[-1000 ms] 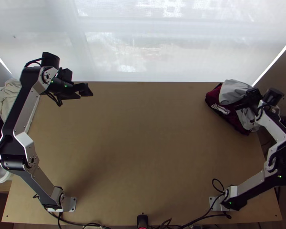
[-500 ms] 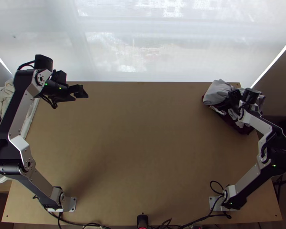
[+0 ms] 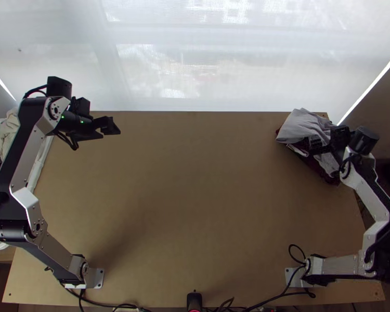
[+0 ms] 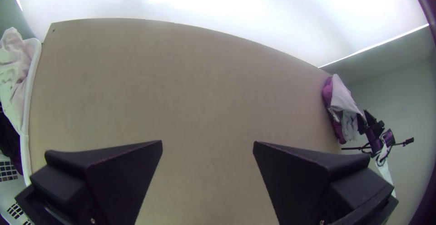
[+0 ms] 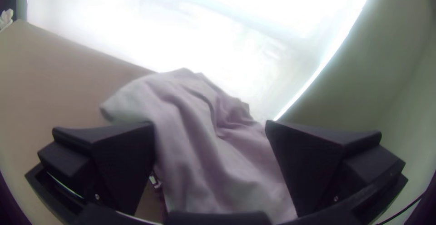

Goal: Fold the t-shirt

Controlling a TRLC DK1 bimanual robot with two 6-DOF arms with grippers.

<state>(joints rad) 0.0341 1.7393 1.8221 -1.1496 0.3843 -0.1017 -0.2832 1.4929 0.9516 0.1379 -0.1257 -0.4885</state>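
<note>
The right claw (image 5: 210, 124), unclenched, is nearer the grey shirt (image 3: 303, 125), bunched just ahead of it at the bench's (image 3: 195, 208) far right corner, length slanting toward the right edge; the left claw (image 4: 208, 142), likewise unclenched, hangs well apart.

We've got one cam high up looking steeply down on the table (image 3: 195, 208); both wrist cams face its far edge (image 3: 195, 112), right one's closer in.
</note>
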